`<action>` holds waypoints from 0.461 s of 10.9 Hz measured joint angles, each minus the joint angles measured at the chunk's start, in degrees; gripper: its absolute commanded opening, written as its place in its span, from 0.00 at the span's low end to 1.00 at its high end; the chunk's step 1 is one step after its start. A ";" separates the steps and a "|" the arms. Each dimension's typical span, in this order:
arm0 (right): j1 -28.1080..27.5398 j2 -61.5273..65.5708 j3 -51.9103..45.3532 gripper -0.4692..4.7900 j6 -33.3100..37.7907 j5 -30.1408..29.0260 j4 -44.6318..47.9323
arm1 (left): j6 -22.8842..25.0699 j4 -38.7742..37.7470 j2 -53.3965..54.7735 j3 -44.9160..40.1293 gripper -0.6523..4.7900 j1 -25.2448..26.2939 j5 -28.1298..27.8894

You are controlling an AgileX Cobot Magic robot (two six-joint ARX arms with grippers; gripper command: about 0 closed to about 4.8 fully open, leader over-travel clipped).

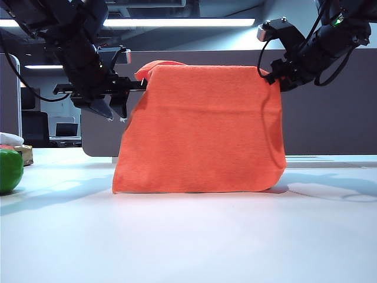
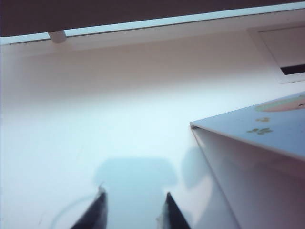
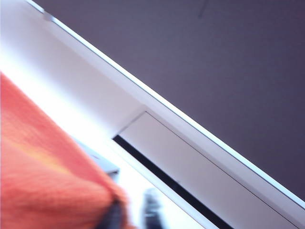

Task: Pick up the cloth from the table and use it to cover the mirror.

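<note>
Exterior view: white table (image 1: 188,236), grey partition (image 1: 330,106) behind.

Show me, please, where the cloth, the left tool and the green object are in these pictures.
cloth (image 1: 200,130): exterior view, middle of its draped front face.
left tool (image 2: 133,210): left wrist view, midway between its two dark fingertips.
green object (image 1: 9,170): exterior view, its rounded side at the left edge.

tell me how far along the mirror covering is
Nearly done: the orange cloth hangs draped down to the white table, hiding the mirror completely. The left gripper is open and empty beside its top corner. The right gripper is at the other top corner, cloth against its fingers. Left: release and withdraw.
</note>
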 measured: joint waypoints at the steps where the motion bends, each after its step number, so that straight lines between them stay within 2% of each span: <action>1: -0.04 0.00 -0.02 0.38 0.13 2.19 0.46 | 0.22 -0.04 0.00 0.00 0.40 0.00 -0.15; 4: -0.02 0.00 -0.02 0.38 0.09 5.29 1.60 | 0.24 -0.37 0.00 0.00 0.39 0.00 -0.15; 5: 0.00 0.00 -0.02 0.38 0.09 10.05 2.89 | 0.24 -0.37 0.00 0.00 0.38 0.00 -0.15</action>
